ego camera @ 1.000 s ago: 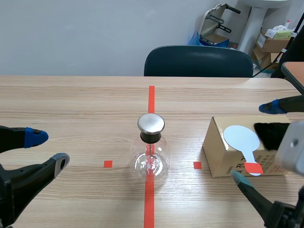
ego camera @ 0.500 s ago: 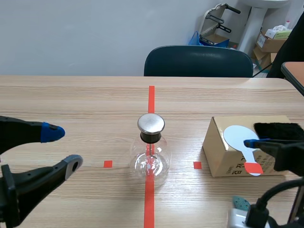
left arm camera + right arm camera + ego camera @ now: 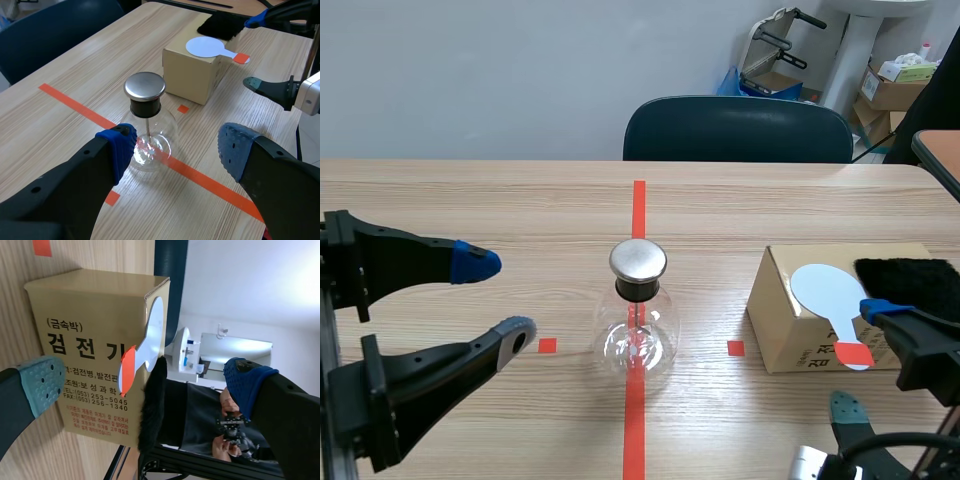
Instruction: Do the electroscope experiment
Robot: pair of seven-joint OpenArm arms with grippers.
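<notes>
Pale wooden table (image 3: 470,210) across the lower two thirds of the scene view, plain grey wall behind. Dark blue chair (image 3: 740,130) at upper centre. Stacked cartons (image 3: 890,90) in the upper right corner. Orange-red tape line (image 3: 638,200) down the middle of the tabletop.

At centre, standing upright on that line: electroscope (image 3: 638,320), a round clear glass flask with a black neck and a flat metal cap (image 3: 638,260). Thin rod visible inside the glass.

At right of centre, well apart from the flask: cardboard box (image 3: 780,320) with printed Korean lettering on its side. On its top, white paddle (image 3: 828,292), round disc flat on the box, orange-red handle end jutting past the near edge. Just beside the disc, toward the right edge, black fur (image 3: 905,280), also on the box top.

From lower left, left gripper (image 3: 498,300): fingers part open, blue pads pointing toward the flask, not touching it. In the left wrist view, flask ahead of the gripper and nearer one finger.

From lower right, right gripper (image 3: 860,358): fingers spread, one blue pad level with the paddle handle, one grey-green pad lower down. Cannot tell whether the upper pad touches the handle. In the right wrist view, box side, paddle and fur ahead of the parted fingers.
</notes>
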